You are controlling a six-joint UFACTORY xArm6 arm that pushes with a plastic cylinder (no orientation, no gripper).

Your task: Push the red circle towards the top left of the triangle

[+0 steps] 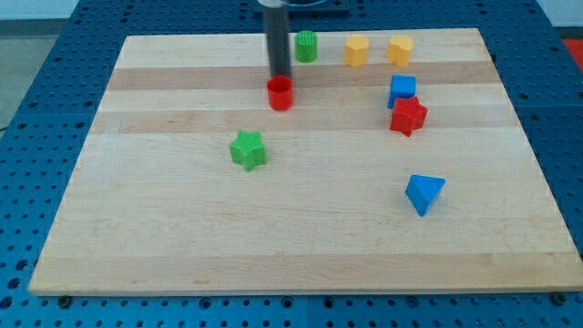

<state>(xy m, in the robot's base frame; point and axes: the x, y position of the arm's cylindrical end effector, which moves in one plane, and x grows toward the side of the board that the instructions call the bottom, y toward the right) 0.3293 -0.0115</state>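
Note:
The red circle [281, 94] is a short red cylinder in the upper middle of the wooden board [182, 246]. My tip [279, 76] is the lower end of the dark rod and sits just above the red circle, touching or nearly touching its top edge. The blue triangle [424, 193] lies at the lower right, far from the red circle.
A green star [248, 149] lies below and left of the red circle. A green cylinder [306, 46] stands right of the rod. Two yellow blocks [356, 51] [399, 50] sit at the top right. A blue cube [402, 88] touches a red star [408, 116].

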